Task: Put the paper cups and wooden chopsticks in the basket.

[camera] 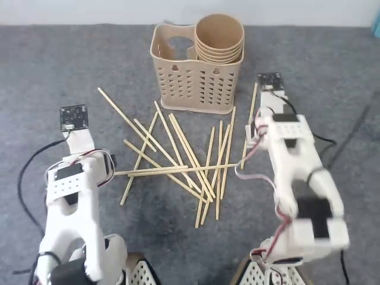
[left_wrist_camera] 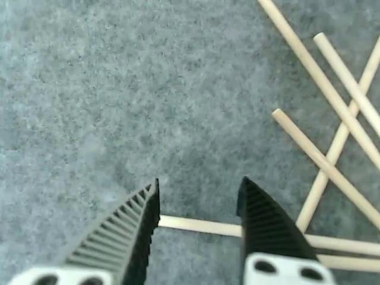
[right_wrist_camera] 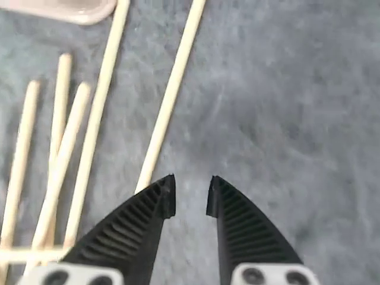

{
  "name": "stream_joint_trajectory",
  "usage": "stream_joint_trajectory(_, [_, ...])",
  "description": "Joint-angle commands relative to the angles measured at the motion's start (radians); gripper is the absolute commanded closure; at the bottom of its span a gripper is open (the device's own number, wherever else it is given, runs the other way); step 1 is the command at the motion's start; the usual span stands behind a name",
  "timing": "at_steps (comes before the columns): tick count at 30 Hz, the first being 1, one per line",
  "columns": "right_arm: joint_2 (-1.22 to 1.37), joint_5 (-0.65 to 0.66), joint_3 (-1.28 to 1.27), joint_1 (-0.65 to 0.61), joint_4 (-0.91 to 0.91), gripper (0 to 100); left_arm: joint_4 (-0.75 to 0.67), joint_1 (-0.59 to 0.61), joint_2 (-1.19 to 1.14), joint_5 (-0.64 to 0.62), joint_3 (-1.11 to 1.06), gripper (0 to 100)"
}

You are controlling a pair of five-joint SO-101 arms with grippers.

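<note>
A beige perforated basket (camera: 190, 83) stands at the back centre, with a stack of brown paper cups (camera: 219, 37) inside its right half. Several wooden chopsticks (camera: 178, 155) lie scattered and crossed on the grey carpet in front of it. My left gripper (left_wrist_camera: 199, 199) is open, low over the carpet at the left end of a near-horizontal chopstick (left_wrist_camera: 199, 225) that runs under its fingers. My right gripper (right_wrist_camera: 191, 193) is open by a narrow gap with nothing in it, right beside the end of the rightmost chopstick (right_wrist_camera: 172, 89).
The left arm (camera: 74, 190) stands at the front left and the right arm (camera: 291, 154) at the right of the chopstick pile. Cables (camera: 27, 172) trail beside both arms. Grey carpet (camera: 53, 65) covers the whole surface.
</note>
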State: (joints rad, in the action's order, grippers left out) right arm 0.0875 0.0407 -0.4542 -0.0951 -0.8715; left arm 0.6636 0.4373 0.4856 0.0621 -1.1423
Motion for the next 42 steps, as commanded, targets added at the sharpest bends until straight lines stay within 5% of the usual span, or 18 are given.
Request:
stream_joint_trajectory(1, [0.139, -0.017, 0.209, -0.002, 0.015, 88.7, -0.029, 0.000, 0.000, 0.009, 0.045, 78])
stream_joint_trajectory(11, [0.176, -0.023, 0.377, -0.036, -0.102, 89.0, -0.031, 0.000, 0.000, 0.009, 0.045, 78])
stream_joint_trajectory(17, [0.193, -0.137, 0.358, -0.050, -0.085, 89.0, -0.031, 0.000, 0.000, 0.009, 0.045, 78])
stream_joint_trajectory(32, [0.326, -0.074, 0.390, -0.050, -0.018, 89.2, -0.031, -0.002, 0.000, 0.005, 0.045, 78])
stream_joint_trajectory(36, [0.326, -0.049, 0.387, -0.050, -0.021, 99.2, -0.031, -0.003, 0.000, 0.005, 0.045, 78])
stream_joint_trajectory(42, [0.326, -0.046, 0.388, -0.038, -0.090, 99.2, -0.031, -0.003, 0.000, 0.005, 0.045, 78])
